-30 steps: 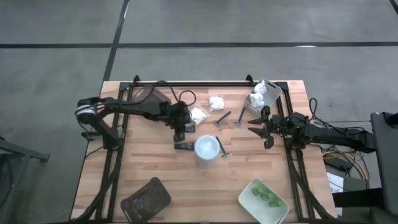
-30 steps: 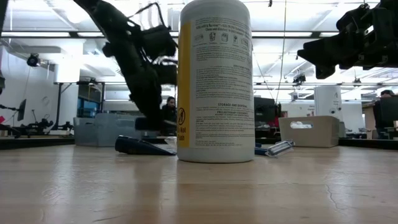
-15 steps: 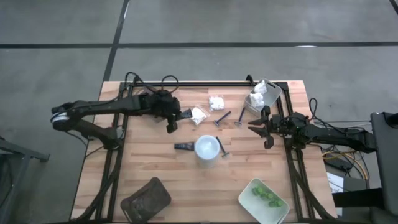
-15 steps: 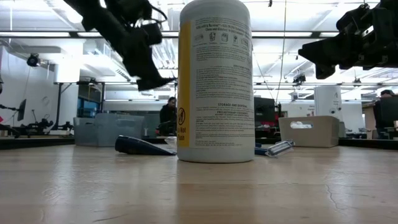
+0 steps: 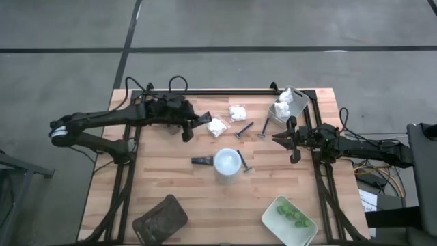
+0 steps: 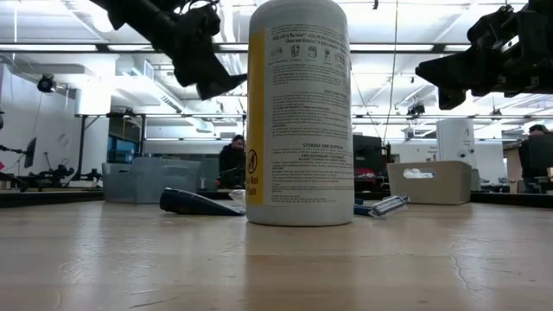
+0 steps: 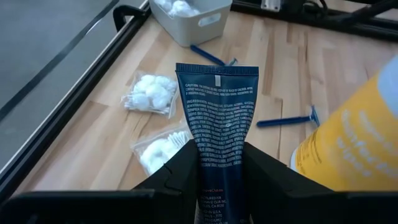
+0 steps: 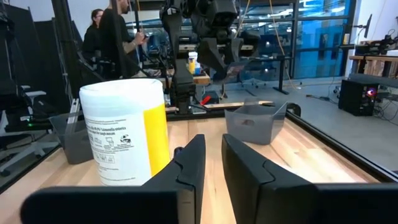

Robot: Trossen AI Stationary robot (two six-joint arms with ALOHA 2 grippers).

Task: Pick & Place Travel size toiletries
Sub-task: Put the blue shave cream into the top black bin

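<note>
Left gripper [image 7: 217, 177] is raised over the table, up and left of the bottle [image 5: 227, 163], clenched on a dark tube [image 7: 216, 121]. The tube sticks out forward between the fingers [image 7: 177, 177], crimped end outward. White small print covers the tube's face; too fine to read.

Right gripper [image 5: 278, 139] hangs right of the bottle, near the table's right rail. Fingers [image 8: 186, 165] stand close with a narrow gap between them, nothing in the gap; whether they are fully closed, cannot tell.

Bottle: white cap, yellow band down one side, upright near the table's middle. Its label carries blocks of small print and a round pictogram on the yellow band; text not legible in the low view.

Other items, placed from the bottle:
- second tube [image 5: 201, 161] lies flat just left of it.
- razor [image 5: 244, 165] just right of it, two more razors [image 5: 242, 130] farther back.
- two white packets [image 5: 218, 126] behind it, left of those razors.
- grey tray [image 5: 292, 102] with packets at the back right corner.
- pale tray [image 5: 272, 213] with green pieces [image 5: 292, 215] at front right.
- brown tray [image 5: 160, 217] at front left.
</note>
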